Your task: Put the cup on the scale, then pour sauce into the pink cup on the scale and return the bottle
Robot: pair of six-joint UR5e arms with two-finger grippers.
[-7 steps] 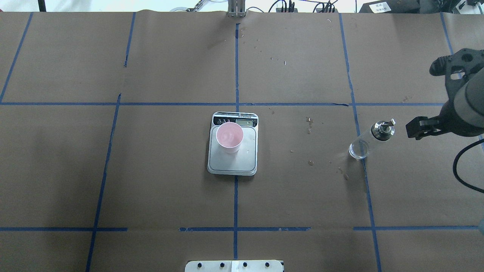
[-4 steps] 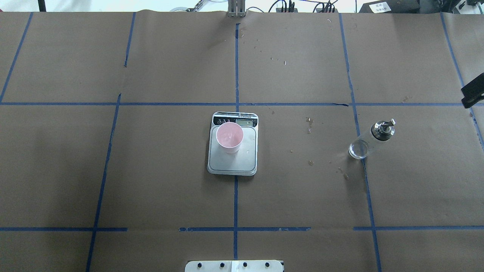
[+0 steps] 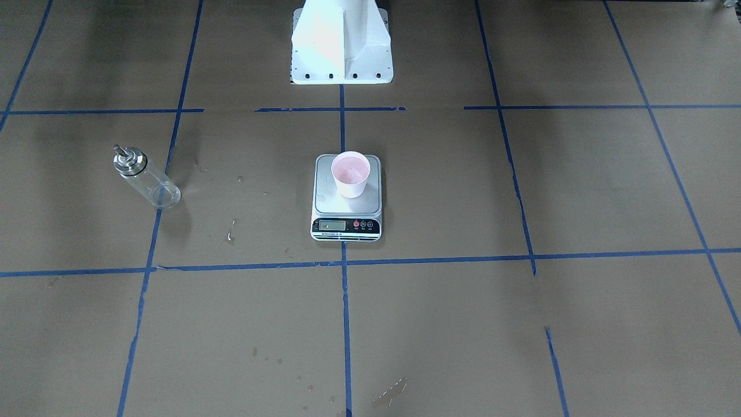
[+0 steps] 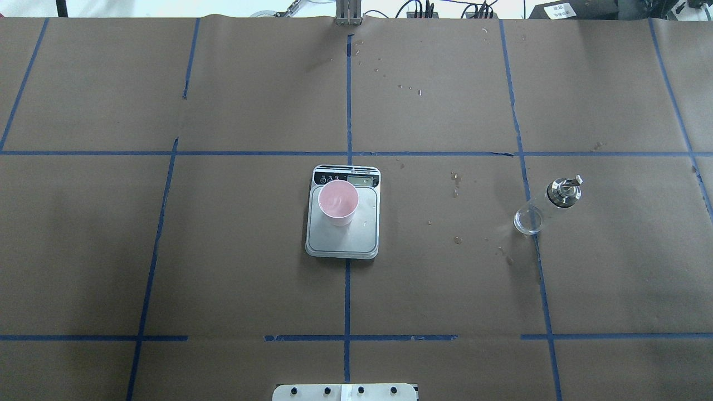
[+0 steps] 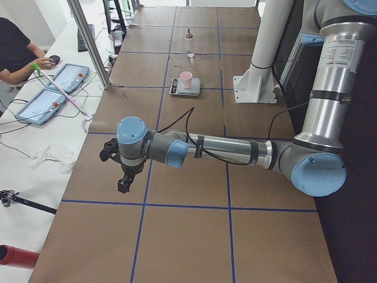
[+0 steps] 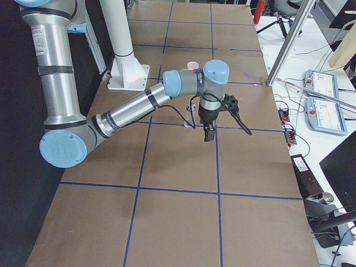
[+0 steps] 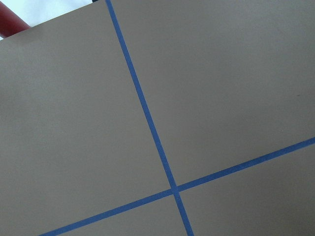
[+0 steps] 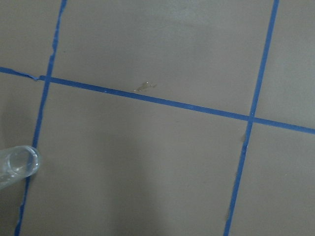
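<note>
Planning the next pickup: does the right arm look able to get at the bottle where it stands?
Probably yes. The bottle stands upright and alone on the robot's right, well apart from the cup on the scale. The right gripper hangs over bare table near it, nothing between them.

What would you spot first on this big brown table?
The pink cup pops out first, sitting on the silver scale in the middle of the table. Next comes the shiny-topped glass bottle, standing alone off to the robot's right on a blue tape line.
</note>
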